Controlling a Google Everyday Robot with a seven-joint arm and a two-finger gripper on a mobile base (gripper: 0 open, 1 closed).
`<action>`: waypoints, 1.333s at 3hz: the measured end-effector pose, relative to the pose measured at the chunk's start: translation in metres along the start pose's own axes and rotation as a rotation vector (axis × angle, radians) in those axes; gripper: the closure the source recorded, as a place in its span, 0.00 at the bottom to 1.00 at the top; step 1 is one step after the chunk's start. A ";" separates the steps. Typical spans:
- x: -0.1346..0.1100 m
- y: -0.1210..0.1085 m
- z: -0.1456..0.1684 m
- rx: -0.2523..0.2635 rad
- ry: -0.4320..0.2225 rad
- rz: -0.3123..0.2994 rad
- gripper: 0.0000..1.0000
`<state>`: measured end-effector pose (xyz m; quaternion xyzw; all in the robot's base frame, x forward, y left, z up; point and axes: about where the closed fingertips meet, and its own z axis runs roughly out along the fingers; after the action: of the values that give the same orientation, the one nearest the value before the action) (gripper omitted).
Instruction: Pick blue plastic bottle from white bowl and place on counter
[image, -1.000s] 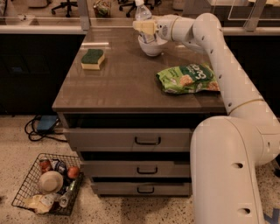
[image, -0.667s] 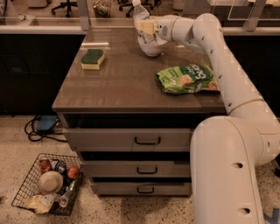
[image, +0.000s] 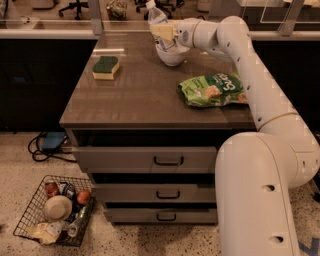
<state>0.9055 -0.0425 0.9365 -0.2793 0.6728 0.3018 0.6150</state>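
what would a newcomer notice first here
The big white arm fills the right side, reaching across the counter with its pincer at the blue plastic bottle in the white bowl near the far edge. Then the green snack bag on the counter's right and the wire basket on the floor, lower left.

The counter (image: 145, 100) is glossy grey-brown with a faint wood-like grain, and it catches light at its far left. The gripper (image: 164, 33), above the bowl (image: 172, 56) at the far edge, looks like matt cream plastic. The arm (image: 252, 75) is smooth white plastic with a soft sheen. The bottle (image: 156, 14) is clear plastic, the bowl smooth and glossy. The sponge (image: 106, 66) looks rough, and the snack bag (image: 212, 90) is shiny and crinkled.
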 end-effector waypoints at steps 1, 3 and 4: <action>0.000 0.001 0.001 -0.002 -0.001 0.000 1.00; -0.069 -0.002 -0.023 0.010 -0.103 -0.093 1.00; -0.106 0.000 -0.043 0.028 -0.168 -0.104 1.00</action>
<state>0.8865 -0.0741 1.0449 -0.2790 0.6076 0.2824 0.6879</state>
